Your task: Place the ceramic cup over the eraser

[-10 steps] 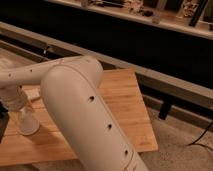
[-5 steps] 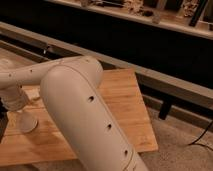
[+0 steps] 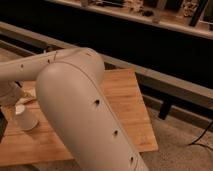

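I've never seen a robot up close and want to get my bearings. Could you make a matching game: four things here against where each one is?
1 ceramic cup
2 gripper
3 arm
4 cable

a fills the foreground
b on the floor, far right
c low left, over the wooden table
d left edge, just above the cup

Pairs: 1-c, 2-d, 3-a, 4-b

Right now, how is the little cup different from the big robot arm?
The ceramic cup is tiny; the arm is far wider. The cup is low on the wooden table; the arm stretches above it. The cup looks plain; the arm has small dark holes. Both are pale off-white. The gripper is at the left edge, just above the cup.
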`<state>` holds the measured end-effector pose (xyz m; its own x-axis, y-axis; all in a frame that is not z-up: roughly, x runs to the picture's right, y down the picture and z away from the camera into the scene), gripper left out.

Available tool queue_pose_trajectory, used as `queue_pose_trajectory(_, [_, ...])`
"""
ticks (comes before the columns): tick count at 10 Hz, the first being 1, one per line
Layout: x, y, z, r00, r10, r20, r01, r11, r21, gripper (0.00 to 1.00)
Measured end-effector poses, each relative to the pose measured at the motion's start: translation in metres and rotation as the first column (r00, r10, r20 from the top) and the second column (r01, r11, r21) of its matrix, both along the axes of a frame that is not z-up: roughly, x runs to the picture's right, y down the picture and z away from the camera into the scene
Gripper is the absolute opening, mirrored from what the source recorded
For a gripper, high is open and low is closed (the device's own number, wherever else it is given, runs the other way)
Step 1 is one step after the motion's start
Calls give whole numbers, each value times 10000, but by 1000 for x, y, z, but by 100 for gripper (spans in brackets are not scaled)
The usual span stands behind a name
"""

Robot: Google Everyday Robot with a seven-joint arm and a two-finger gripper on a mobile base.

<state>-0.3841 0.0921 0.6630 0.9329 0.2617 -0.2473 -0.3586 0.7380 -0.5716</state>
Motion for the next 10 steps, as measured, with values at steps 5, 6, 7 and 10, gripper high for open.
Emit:
queue_pose_trajectory(5, [38,-4,-26,9877,905,-1274,-802,9932,842,80])
queue_pose_trajectory(6, [57,-3,-25,9678,1665,-1889,-1461,9823,1173,80])
queue_pose_trajectory(7, [75,-1,-24,9424,2321,-2410,-2011,9686,1465,80])
queue_pose_trajectory(10, [127,9,-24,8463,3912,-3616,-3265,9172,2281,80])
